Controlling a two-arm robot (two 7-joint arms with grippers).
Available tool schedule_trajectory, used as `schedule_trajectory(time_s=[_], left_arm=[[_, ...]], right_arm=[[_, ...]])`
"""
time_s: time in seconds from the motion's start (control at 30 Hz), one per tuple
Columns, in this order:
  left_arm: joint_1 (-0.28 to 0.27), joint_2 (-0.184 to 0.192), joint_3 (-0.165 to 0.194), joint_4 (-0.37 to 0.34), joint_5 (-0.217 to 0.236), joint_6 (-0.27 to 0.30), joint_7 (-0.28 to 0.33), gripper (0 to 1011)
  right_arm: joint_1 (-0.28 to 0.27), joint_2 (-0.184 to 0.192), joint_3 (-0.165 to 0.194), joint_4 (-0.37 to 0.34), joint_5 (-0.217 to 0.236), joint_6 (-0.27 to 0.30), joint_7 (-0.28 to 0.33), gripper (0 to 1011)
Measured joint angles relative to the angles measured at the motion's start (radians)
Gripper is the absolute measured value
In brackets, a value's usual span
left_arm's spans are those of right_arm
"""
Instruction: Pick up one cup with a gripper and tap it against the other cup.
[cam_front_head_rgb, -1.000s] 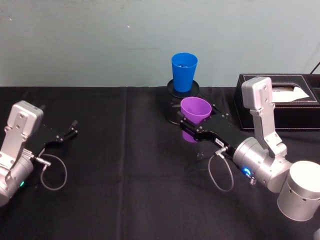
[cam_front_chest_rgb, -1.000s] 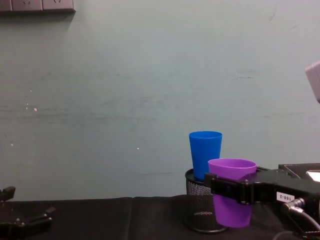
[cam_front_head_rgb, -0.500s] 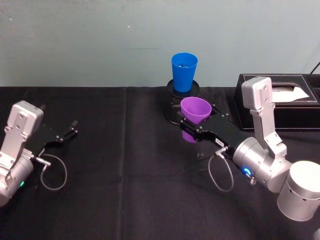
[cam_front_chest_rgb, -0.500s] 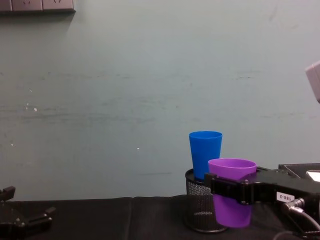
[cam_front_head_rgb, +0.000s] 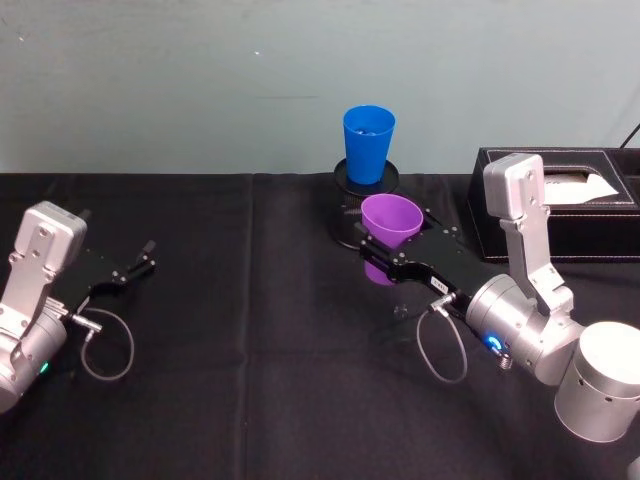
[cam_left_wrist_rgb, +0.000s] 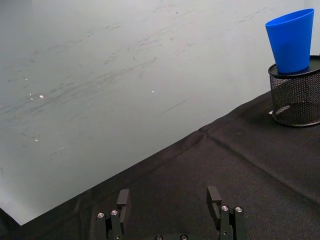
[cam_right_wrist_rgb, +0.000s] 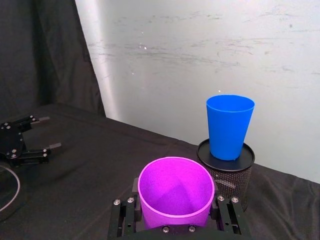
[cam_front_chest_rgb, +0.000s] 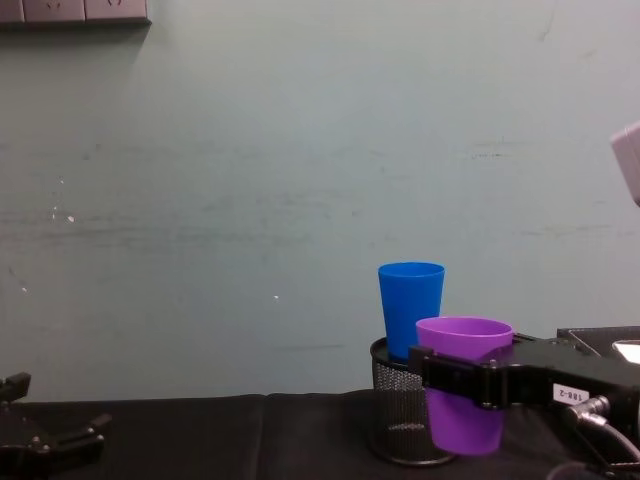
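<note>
Chest view showed the purple cup (cam_front_chest_rgb: 463, 340) clamped in the right gripper (cam_front_chest_rgb: 468, 378), held off the table, near the blue cup (cam_front_chest_rgb: 411, 305) standing atop a mesh holder (cam_front_chest_rgb: 395, 425). Risk: a hard tap could topple that perch. Left gripper (cam_left_wrist_rgb: 168, 191) sat spread, idle.

**Head view:** I look steeply down on the black cloth-covered worktop (cam_front_head_rgb: 250, 400). **Chest view:** low, level, facing the pale green wall (cam_front_chest_rgb: 250, 150). **Wrist views:** forward, close over the jaws. All four share the bright blue tapered plastic tumbler (cam_front_head_rgb: 368, 143).
</note>
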Motion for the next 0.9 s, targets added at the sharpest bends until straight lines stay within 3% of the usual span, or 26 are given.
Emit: schedule_trajectory(time_s=[0.9], left_arm=[[0.0,0.0,0.0,0.0,0.0,0.0,0.0,1000]], right_arm=[[0.0,0.0,0.0,0.0,0.0,0.0,0.0,735]])
